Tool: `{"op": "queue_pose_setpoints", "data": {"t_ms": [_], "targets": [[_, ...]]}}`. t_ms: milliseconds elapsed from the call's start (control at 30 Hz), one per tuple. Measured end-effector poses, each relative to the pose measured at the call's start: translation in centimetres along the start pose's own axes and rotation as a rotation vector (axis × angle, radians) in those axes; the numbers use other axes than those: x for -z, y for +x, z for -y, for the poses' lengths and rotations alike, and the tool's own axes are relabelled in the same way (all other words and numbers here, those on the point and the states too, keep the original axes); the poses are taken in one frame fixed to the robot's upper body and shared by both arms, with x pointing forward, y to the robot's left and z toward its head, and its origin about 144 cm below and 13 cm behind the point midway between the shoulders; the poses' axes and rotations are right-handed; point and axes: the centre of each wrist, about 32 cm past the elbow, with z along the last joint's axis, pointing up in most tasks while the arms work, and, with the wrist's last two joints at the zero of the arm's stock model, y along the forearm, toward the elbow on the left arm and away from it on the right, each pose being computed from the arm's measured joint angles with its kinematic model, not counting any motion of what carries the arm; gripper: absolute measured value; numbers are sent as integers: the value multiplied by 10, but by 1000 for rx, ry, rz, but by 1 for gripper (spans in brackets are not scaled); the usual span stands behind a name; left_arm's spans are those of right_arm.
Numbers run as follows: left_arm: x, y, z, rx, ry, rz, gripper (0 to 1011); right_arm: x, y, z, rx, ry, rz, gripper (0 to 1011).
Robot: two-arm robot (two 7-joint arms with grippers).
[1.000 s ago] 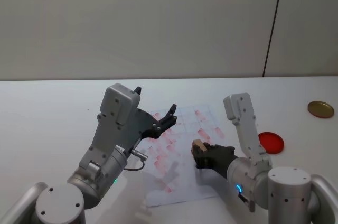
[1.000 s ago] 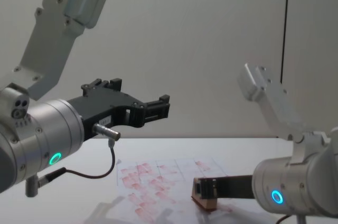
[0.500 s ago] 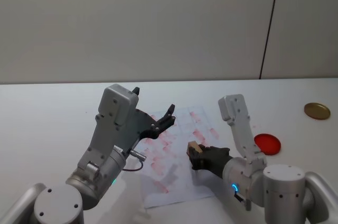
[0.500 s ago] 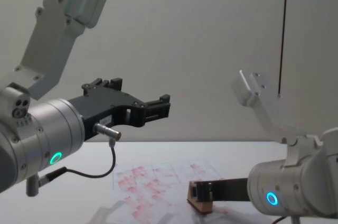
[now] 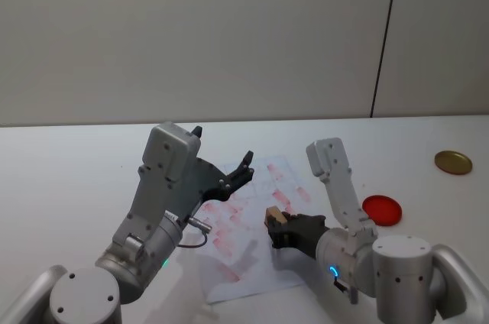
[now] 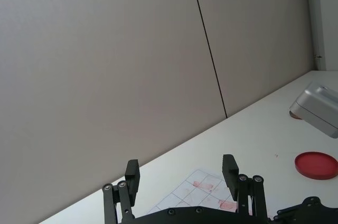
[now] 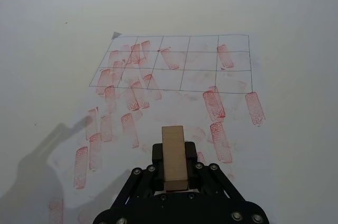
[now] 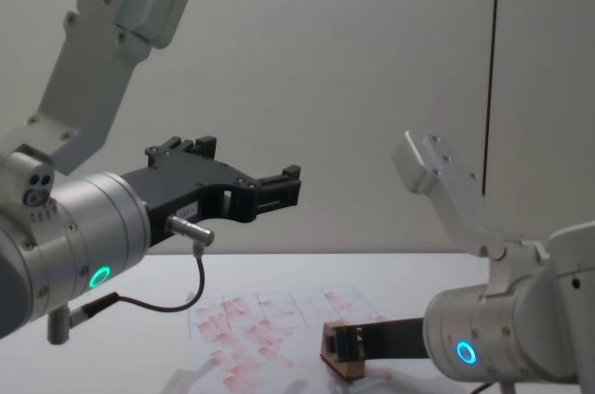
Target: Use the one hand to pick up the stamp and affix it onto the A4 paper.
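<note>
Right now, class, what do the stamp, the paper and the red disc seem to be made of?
Stamp, held by the right gripper at the A4 paper: likely unfinished wood, pale tan, matte, square-cut. The paper: thin matte white sheet, red ink smudged into it. Red disc: smooth and flat, perhaps plastic or metal; cannot tell which. Left gripper hangs open, raised.

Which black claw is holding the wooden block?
The right gripper, blue-ringed, shut on the stamp at the A4 paper; the green-ringed left gripper hangs open, empty.
</note>
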Motion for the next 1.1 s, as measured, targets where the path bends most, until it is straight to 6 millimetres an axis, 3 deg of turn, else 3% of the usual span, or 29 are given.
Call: {"op": "queue_pose_setpoints", "data": {"t_ms": [633, 1100], "targets": [[0, 0, 0, 0, 0, 0, 993, -15, -6, 6, 29, 27, 128, 216], [0, 0, 0, 0, 0, 0, 993, -46, -8, 29, 88, 149, 316, 216]]}}
